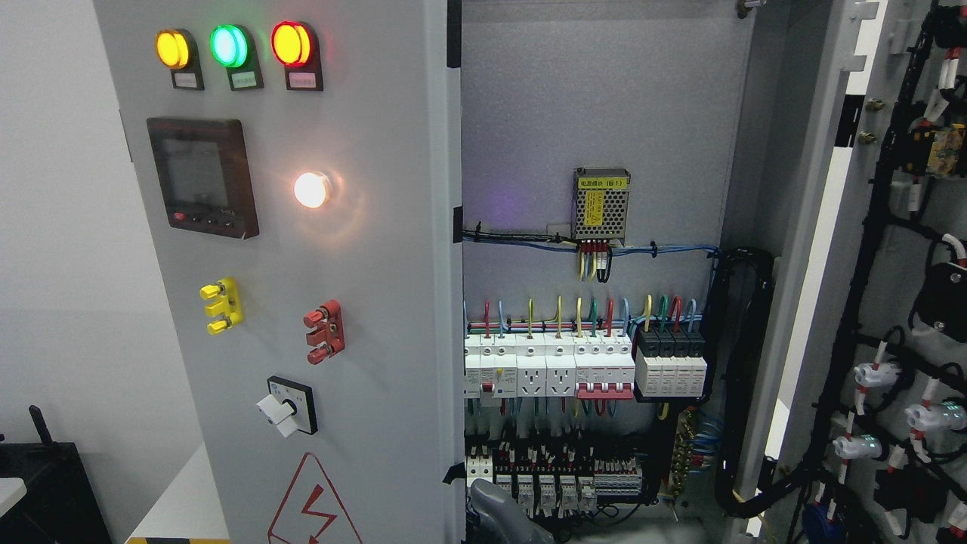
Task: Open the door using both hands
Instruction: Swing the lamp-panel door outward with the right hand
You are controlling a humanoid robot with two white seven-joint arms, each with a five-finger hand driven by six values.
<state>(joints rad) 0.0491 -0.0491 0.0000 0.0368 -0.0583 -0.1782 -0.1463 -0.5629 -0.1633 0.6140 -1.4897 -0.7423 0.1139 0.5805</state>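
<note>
The electrical cabinet stood with its right door [899, 302] already swung wide, its inner face with black wiring harness and lamp backs turned toward me at the right edge of the view, while the left door [302, 287] was partly open, filling the left half. That left door carried the yellow, green and red indicator lamps [230, 47] along its top, a dark display panel [202, 177] below them, a lit white lamp [310, 190], yellow and red terminal posts, and a rotary switch [287, 408] near its lower part. Between the doors I could see the breaker row [551, 366] and a small power supply [600, 204] on the back plate. Of my own limbs I saw only a grey rounded part [502, 517] at the bottom edge, just right of the left door's free edge; I could not tell which hand it was, nor whether its fingers were apart or curled. I judged the left door a stiff, fairly heavy sheet-metal panel, smooth and slippery on its painted face, so the place to take hold looked to be its free vertical edge [453, 317], well away from the lamps, the switch and the live wiring inside.
</note>
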